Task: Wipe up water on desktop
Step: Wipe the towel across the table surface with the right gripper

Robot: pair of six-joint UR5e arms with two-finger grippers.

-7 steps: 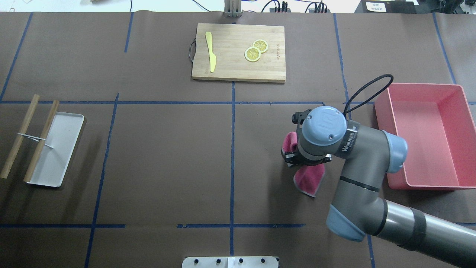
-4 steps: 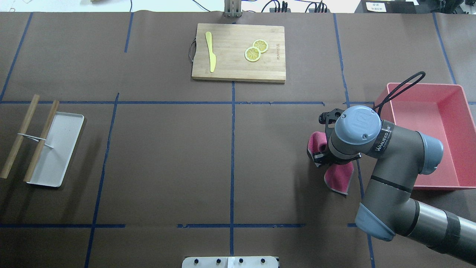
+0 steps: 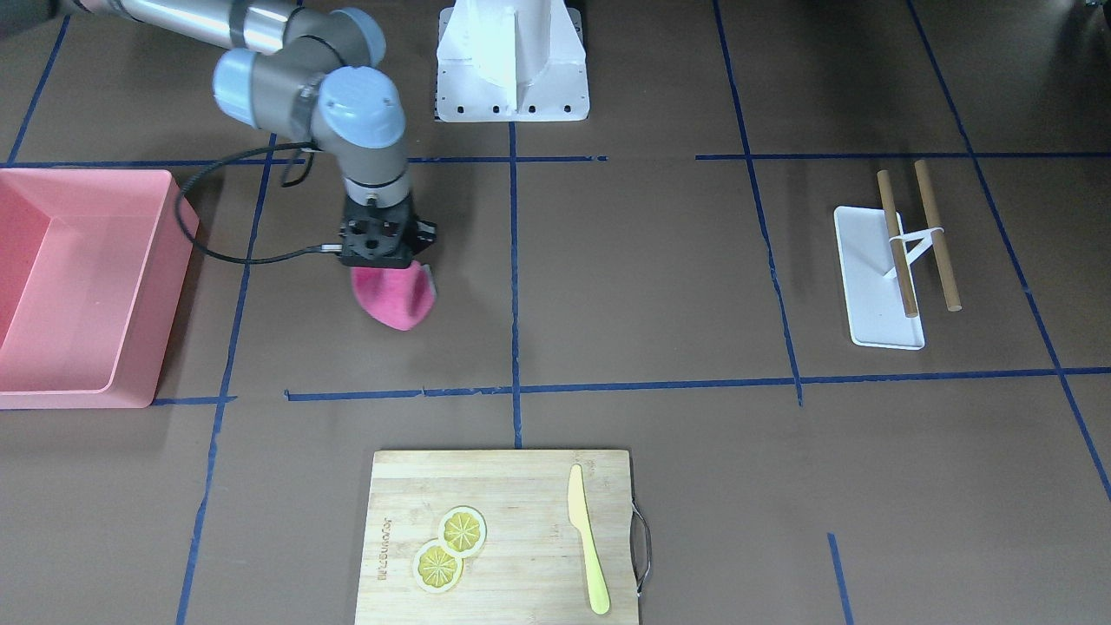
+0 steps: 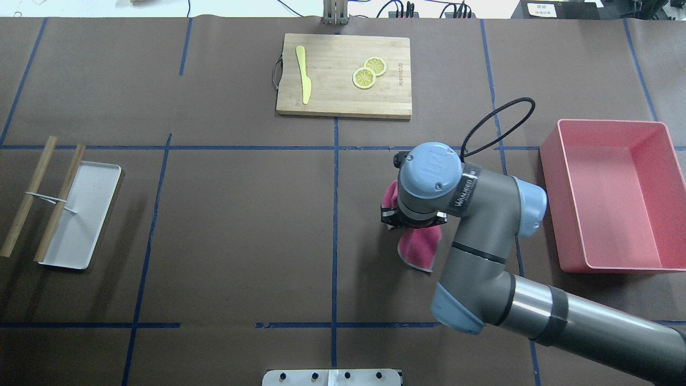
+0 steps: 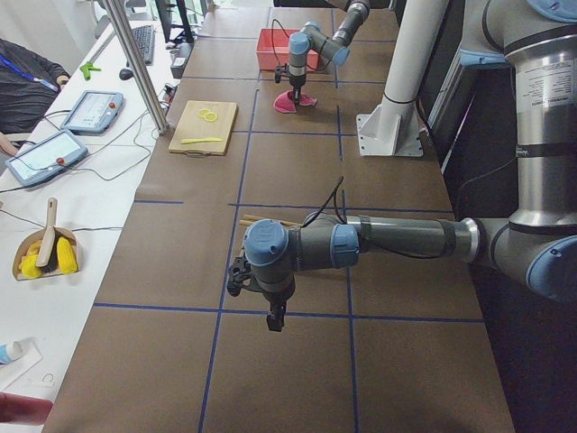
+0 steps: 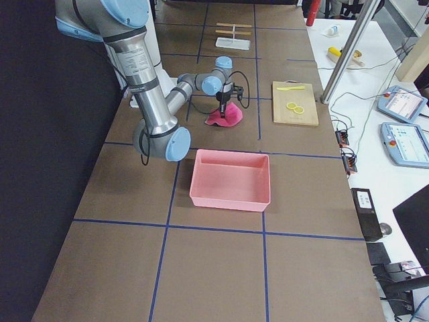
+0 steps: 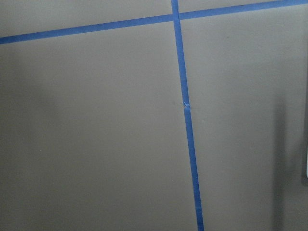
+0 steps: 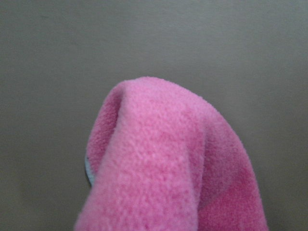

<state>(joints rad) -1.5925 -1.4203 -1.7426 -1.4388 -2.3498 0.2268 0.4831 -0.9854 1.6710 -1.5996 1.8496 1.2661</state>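
Note:
The desktop [image 4: 241, 214] is brown paper with blue tape lines; I see no water on it. My right gripper [image 3: 382, 265] points straight down and is shut on a pink cloth [image 3: 395, 299], which it presses onto the desktop right of the centre line. In the overhead view the wrist hides the gripper and the cloth [image 4: 420, 246] sticks out on both sides. The cloth takes up the lower middle of the right wrist view [image 8: 168, 168]. My left gripper [image 5: 273, 317] shows only in the exterior left view, well above the desktop; I cannot tell whether it is open or shut.
A pink bin [image 4: 611, 193] stands right of the cloth. A bamboo cutting board [image 4: 343, 75] with a yellow knife and two lemon slices lies at the far side. A white tray [image 4: 80, 214] with two wooden sticks lies at the left.
My right arm dragged the pink cloth to the right towards the bin, then back to the left, past where it was a second ago.

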